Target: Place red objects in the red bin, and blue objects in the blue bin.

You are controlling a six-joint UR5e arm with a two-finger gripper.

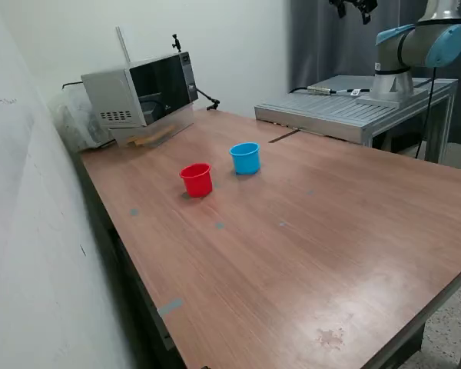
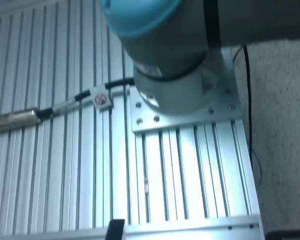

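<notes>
The red bin is a small red cup standing on the wooden table. The blue bin, a light blue cup, stands close beside it toward the exterior view's right. The red objects and the blue objects are out of view in both frames. My gripper is raised high above the arm's base, far from both cups. Only its two fingertips show at the wrist view's edge, wide apart with nothing between them. In the exterior view a dark part of it shows at the top edge.
A microwave sits at the table's far corner by the wall. The arm's base is mounted on a ribbed metal platform behind the table, with a cable lying across it. Small tape marks dot the tabletop.
</notes>
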